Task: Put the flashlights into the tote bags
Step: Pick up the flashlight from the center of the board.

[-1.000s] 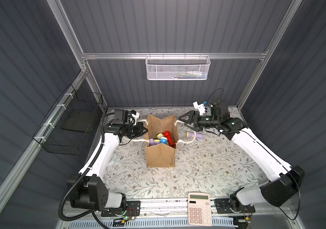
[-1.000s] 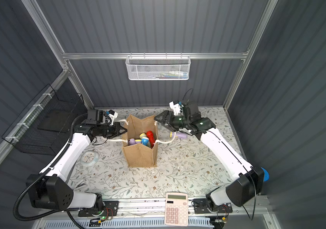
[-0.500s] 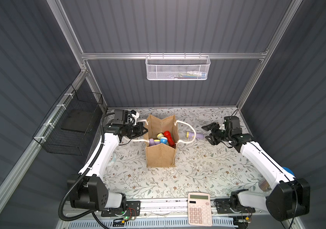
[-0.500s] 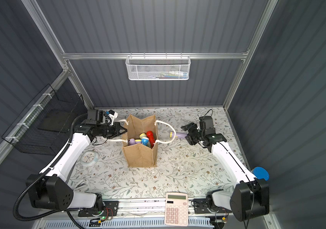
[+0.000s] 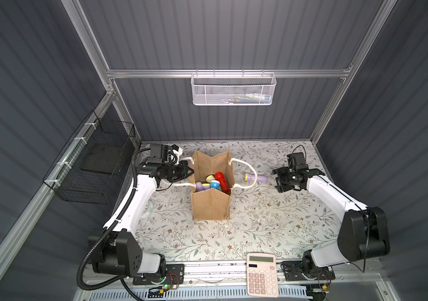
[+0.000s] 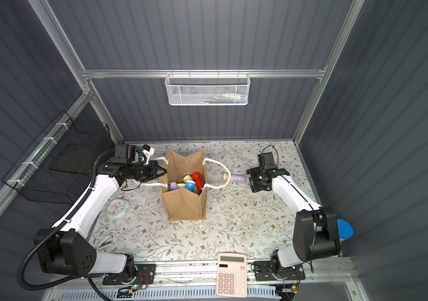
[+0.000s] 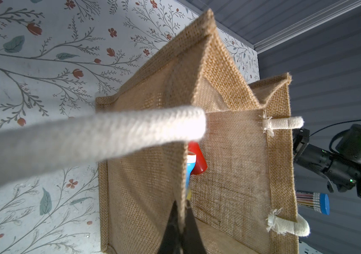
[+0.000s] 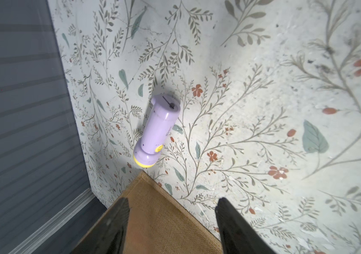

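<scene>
The tan jute tote bag [image 5: 211, 202] [image 6: 183, 206] stands open mid-table. Several flashlights lie inside, among them a red one [image 5: 220, 179] [image 6: 197, 178] and a blue one [image 5: 214, 185]. One lilac flashlight [image 5: 256, 178] [image 6: 235, 178] [image 8: 156, 129] with a yellow head lies on the mat right of the bag, beside a white rope handle [image 5: 244, 166]. My left gripper [image 5: 190, 170] [image 6: 163, 172] [image 7: 181, 205] is shut on the bag's left rim. My right gripper [image 5: 277, 180] [image 6: 252, 180] [image 8: 172, 199] stands open, holding nothing, just right of the lilac flashlight.
A calculator [image 5: 262, 276] lies at the front edge. A small round clock [image 6: 117, 207] sits by the left arm. A blue-capped tube [image 6: 344, 229] stands at the far right. A white mesh basket [image 5: 233, 90] hangs on the back wall and a black wire basket [image 5: 95, 166] on the left wall.
My right arm has swung away from the bag's right rim, out to the right and down beside the lilac flashlight, its jaws a little narrower. The left arm has not moved.
</scene>
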`<state>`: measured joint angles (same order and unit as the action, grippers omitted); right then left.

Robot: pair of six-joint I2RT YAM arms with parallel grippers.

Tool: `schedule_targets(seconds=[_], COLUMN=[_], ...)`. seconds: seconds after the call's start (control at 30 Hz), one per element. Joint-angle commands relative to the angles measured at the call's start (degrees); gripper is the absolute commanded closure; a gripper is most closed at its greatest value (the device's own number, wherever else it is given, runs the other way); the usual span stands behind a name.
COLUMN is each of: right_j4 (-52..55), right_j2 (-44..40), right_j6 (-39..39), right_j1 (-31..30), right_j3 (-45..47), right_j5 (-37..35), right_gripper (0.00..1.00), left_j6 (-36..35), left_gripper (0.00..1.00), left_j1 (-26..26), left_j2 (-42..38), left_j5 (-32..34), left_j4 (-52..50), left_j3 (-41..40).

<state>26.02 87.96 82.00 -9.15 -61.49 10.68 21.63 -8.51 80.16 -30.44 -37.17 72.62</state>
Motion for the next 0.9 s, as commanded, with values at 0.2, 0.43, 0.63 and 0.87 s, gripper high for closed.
schedule_targets(seconds=[0.2, 0.43, 0.63, 0.87], right_j4=[-1.76, -1.84, -0.63, 0.93], right_j2=[11.35, 17.79, 22.06, 25.08], right_j6=[4.17, 6.03, 6.85, 7.64], right_j1=[-1.12, -1.82, -2.95, -3.73], right_j3=[-7.7, -12.24, -15.36, -17.26], right_j5=[2.27, 2.33, 2.49, 0.81], right_gripper=[0.35, 0.35, 0.35, 0.37], left_j6=[-0.57, -0.62, -0.77, -0.45], left_gripper=[1.0, 1.0, 1.0, 1.0], left_j1=[0.34, 0.34, 0.34, 0.34], left_j2=[0.57, 0.69, 0.74, 0.41], left_j5=[0.31, -0.65, -1.02, -1.68], left_j4=[0.7, 0.95, 0.69, 1.03], left_j3=[0.83, 0.69, 0.86, 0.38])
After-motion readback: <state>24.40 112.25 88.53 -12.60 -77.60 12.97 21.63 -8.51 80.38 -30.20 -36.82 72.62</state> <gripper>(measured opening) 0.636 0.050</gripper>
